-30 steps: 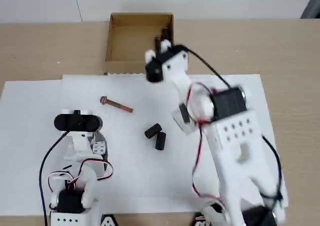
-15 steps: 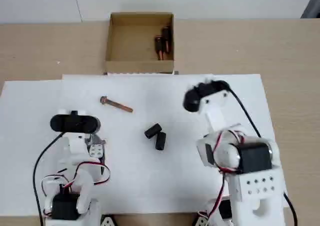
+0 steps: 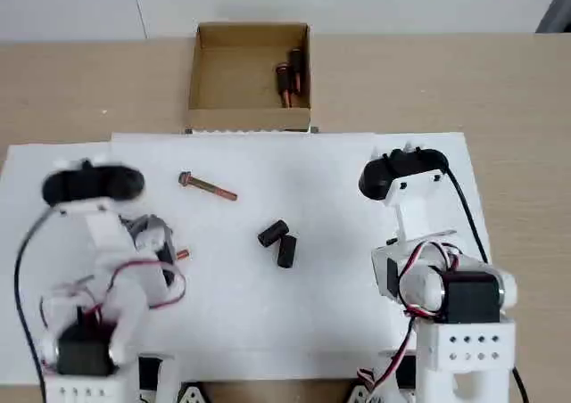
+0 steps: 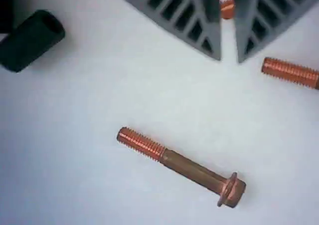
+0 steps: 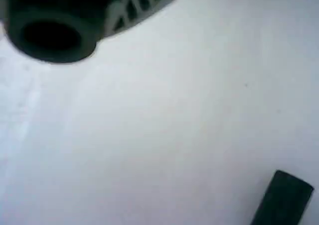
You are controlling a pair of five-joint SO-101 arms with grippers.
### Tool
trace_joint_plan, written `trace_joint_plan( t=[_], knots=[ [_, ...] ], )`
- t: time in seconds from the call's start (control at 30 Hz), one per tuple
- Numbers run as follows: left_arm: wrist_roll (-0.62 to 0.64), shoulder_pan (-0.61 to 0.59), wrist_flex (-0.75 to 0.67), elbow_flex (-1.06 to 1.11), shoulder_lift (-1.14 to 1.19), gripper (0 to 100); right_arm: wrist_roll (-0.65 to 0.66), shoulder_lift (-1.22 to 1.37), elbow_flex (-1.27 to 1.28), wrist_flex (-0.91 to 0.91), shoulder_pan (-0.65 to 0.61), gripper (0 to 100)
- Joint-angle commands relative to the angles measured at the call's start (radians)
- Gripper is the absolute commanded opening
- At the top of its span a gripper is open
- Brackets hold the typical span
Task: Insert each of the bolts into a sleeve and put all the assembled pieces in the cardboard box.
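cardboard box (image 3: 223, 73) holds assembled pieces (image 3: 291, 75) against one wall. left gripper (image 4: 228, 48) empty; three loose bolts (image 3: 207, 186) and two sleeves (image 3: 279, 241) lie on white paper (image 3: 268, 309); right gripper (image 5: 132, 6) state cannot be told

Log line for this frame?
left end effector: empty | three loose bolts, two sleeves: on paper | cardboard box: assembled pieces inside

Light wooden counter (image 3: 517, 91), bare at far side and both ends. White paper sheet (image 3: 294, 323) flat across its middle and near side; sheet's far edge stepped at one end. Pale wall (image 3: 357, 2) beyond counter's far edge. Dark object (image 3: 558, 9) at far corner, cut off, unidentifiable.
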Motion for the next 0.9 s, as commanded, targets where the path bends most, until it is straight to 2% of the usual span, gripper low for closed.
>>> trace_joint_plan(
  t=[0.0, 0.37, 0.53, 0.7, 0.87],
  knots=[
    [0.115, -0.003, 0.008, -0.165, 0.181, 1, 0.0, -0.015, -0.003, -0.022, 0.013, 0.4],
    [0.35, -0.012, 0.158, -0.4, 0.476, 1, 0.0, -0.024, -0.003, -0.018, 0.015, 0.4],
    [0.433, -0.135, 0.164, -0.449, 0.594, 1, 0.0, -0.024, -0.003, -0.016, 0.015, 0.4],
    [0.436, -0.25, 0.169, -0.484, 0.735, 1, 0.0, -0.024, -0.003, -0.016, 0.015, 0.4],
    [0.446, -0.308, 0.169, -0.522, 0.825, 1, 0.0, -0.024, -0.003, -0.016, 0.015, 0.4]
  ],
)
